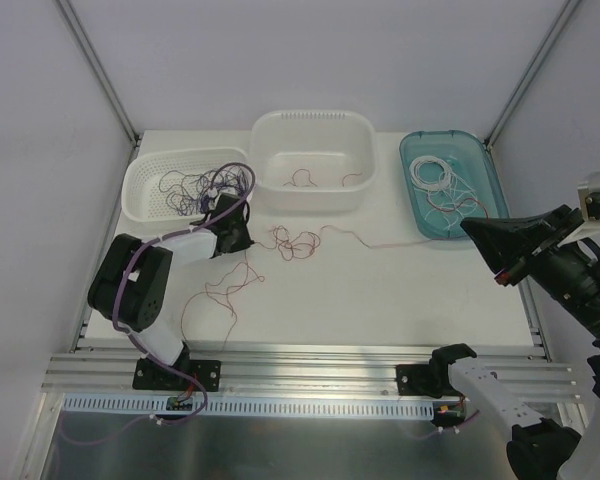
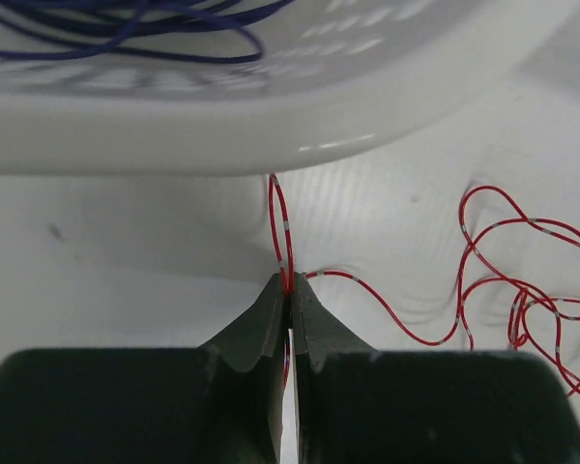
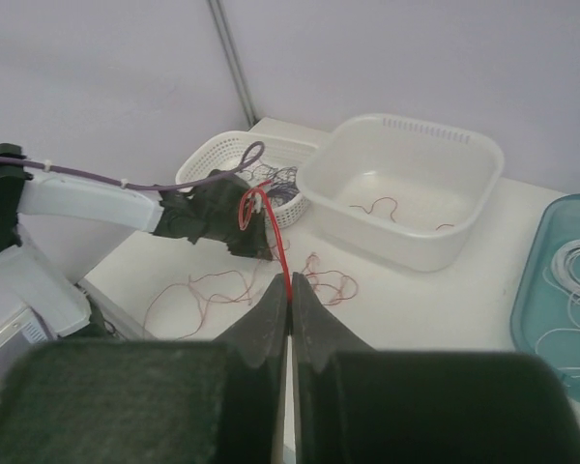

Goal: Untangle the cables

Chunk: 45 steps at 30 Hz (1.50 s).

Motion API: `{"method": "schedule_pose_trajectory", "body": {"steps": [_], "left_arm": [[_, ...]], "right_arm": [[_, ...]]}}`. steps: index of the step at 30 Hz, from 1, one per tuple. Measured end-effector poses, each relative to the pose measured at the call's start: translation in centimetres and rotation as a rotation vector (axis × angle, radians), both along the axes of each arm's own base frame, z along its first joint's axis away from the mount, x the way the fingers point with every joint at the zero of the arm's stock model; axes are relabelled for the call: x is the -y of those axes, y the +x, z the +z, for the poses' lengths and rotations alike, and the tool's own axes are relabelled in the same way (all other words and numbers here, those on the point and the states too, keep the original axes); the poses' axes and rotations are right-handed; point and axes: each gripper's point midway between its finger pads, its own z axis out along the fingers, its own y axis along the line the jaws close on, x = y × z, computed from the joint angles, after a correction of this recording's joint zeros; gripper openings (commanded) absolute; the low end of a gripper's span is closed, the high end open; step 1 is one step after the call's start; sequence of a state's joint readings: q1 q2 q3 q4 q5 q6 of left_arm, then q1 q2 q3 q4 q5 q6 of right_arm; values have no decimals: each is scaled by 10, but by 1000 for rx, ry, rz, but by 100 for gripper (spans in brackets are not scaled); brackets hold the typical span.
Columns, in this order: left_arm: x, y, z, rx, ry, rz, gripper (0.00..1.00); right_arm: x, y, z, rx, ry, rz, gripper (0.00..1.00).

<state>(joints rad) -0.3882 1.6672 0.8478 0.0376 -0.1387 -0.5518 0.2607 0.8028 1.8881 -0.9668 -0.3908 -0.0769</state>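
Cables (image 1: 290, 240), hair-thin and curly, far finer than a robot finger, in red, purple and white. One red strand (image 2: 287, 232) with pale bands clenched between the shut tips of the left pincer (image 2: 289, 287), looping up from the tips toward the rim of a slotted white basket (image 2: 271, 135) just ahead. To that pincer's right, a loose red tangle (image 2: 517, 307) flat on the white surface (image 2: 126, 251), one end trailing off to the right. Inside the basket, a snarl of purple strands (image 1: 195, 185). Right pincer (image 3: 290, 290) likewise clenched, a red length (image 3: 279, 246) rising from between its tips; raised by the surface's right edge, well apart from the left one. Further out, a plain white tub (image 1: 270, 185) beside the basket, a few red pieces (image 1: 305, 180) on its floor, then a teal tray (image 1: 490, 180) with coiled white strands (image 1: 430, 172).
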Motion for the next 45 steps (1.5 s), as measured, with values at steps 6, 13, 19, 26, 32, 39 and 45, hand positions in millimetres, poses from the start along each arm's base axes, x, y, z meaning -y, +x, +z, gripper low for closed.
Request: {"method": "schedule_pose_trajectory", "body": {"steps": [6, 13, 19, 26, 32, 39, 45], "left_arm": [[-27, -20, 8, -24, 19, 50, 0], [-15, -22, 47, 64, -27, -59, 21], [0, -32, 76, 135, -80, -193, 67], [40, -60, 135, 303, -147, -470, 98], [82, -93, 178, 459, -217, -745, 99], [115, -107, 217, 619, -312, -891, 99], [153, -115, 247, 722, -410, -995, 99]], "right_arm": [[8, 3, 1, 21, -27, -43, 1], [-9, 32, -33, -82, -34, 9, 1], [-34, 72, -77, -243, -16, 78, 1], [-50, 93, -84, -284, 32, 127, 1], [-64, 99, -83, -285, 91, 179, 1], [-75, 106, -86, -299, 124, 213, 1], [-81, 110, -90, -309, 152, 225, 1]]}}
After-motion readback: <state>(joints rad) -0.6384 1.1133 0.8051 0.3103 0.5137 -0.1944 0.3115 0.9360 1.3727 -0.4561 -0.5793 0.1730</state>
